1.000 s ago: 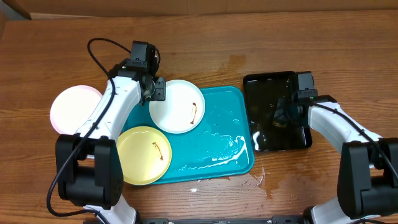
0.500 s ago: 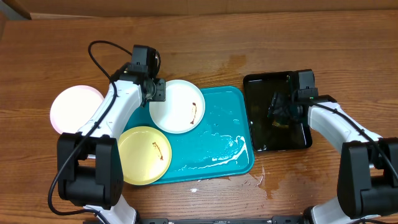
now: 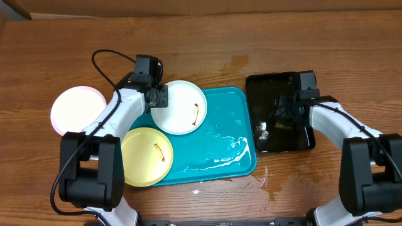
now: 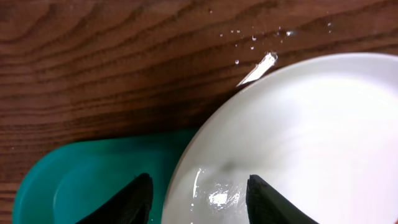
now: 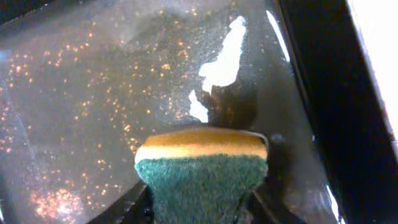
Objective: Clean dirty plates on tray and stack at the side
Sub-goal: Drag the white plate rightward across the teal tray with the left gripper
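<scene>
Plate [image 3: 179, 107] rim at tray's [image 3: 220, 157] far-left corner straddled by parted left gripper [image 4: 199, 183], wet, slip likely on pinch; right gripper [image 5: 200, 200] clamping sponge [image 5: 202, 165].

table [image 3: 251, 31]: brown wood with strong grain, spanning the whole overhead view.
black tray [image 3: 279, 143]: small, glossy, rectangular with rounded corners, lying on the table's right side; its floor is wet and glinting.
sponge [image 5: 202, 171]: green scouring face with a yellow layer on top, over the black tray's wet floor.
glare [image 5: 227, 56]: white streak on the black tray's floor, just beyond the sponge.
spill [image 3: 260, 182]: wet patch on the wood, near the black tray's front left corner.
droplets [image 4: 252, 38]: tiny beads scattered on the wood.
</scene>
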You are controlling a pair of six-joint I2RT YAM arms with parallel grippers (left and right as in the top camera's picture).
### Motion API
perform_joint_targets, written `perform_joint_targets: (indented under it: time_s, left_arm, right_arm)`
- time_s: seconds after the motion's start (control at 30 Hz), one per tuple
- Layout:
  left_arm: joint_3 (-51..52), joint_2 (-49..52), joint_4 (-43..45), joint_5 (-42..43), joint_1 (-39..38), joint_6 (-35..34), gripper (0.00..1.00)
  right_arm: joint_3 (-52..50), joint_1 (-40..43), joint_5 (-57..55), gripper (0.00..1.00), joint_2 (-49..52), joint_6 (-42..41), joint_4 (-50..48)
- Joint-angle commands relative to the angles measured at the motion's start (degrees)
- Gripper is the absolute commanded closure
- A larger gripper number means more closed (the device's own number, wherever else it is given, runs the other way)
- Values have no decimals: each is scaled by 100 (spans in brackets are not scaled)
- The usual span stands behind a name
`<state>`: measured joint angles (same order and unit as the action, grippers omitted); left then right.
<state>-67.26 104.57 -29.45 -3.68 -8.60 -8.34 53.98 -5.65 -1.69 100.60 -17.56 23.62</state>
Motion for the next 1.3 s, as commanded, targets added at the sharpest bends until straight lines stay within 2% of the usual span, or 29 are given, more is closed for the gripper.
perform_joint_targets:
  time_s: [0.0,0.1,0.37,0.47,0.7,0.87,0.93,0.97,1.13,1.2,1.27]
  left_arm:
    - [133,-74,35,76,-2,105,50]
    - [160,-74,-26,236,-4,105,54]
    - [157,-74,-234,1471,-7,-11,57]
    - [157,-74,-420,1692,-7,-160,59]
    - [157,-74,-940,1735,-9,-866,72]
    - [157,-74,-1123,1744,-13,-927,70]
    - [157,-74,-1121,1714,-11,-922,65]
    - [157,-74,-1110,1698,-11,-925,65]
    - [164,-74,-1102,1681,-48,-925,70]
    - [166,-74,-1099,1679,-129,-925,72]
    - [166,-74,-1064,1676,-238,-927,76]
  right_arm:
    - [-42,15,52,61,48,-50,-13]
    - [-39,15,52,60,48,-50,15]
    - [-39,15,50,61,48,-50,107]
    - [-39,15,52,60,48,-50,114]
    - [-39,15,184,59,48,-50,114]
    - [-39,15,184,58,48,-50,118]
    - [-39,15,184,51,48,-50,118]
    - [-39,15,181,51,48,-50,116]
    - [-39,15,184,50,48,-50,162]
    - [-39,15,184,52,48,-50,203]
    - [-39,15,184,67,48,-50,223]
